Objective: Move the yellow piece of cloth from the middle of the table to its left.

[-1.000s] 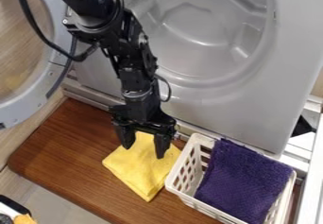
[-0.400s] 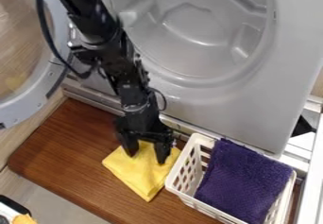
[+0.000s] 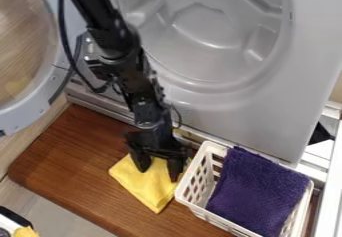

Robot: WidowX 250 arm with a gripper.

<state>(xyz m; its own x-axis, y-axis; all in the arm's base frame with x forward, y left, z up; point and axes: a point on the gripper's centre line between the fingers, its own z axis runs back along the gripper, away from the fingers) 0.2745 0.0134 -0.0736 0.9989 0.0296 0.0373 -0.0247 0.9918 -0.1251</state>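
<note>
My gripper [image 3: 159,175] hangs down over the yellow cloth [image 3: 145,188], its two fingers apart and their tips at the cloth's upper half. Folded roughly into a square, the cloth lies on the brown wooden table [image 3: 77,166], just left of the white basket. The arm and gripper hide the cloth's upper corner. Whether the fingertips touch the fabric I cannot tell.
A white basket [image 3: 190,199] holding a purple towel [image 3: 259,191] stands close on the right. Behind the table is a grey machine front [image 3: 234,116], with its round door [image 3: 37,106] swung out at the left.
The gripper has moved down and slightly toward the bottom of the view, lower over the cloth. Its fingers are still apart, and the cloth lies where it was.
</note>
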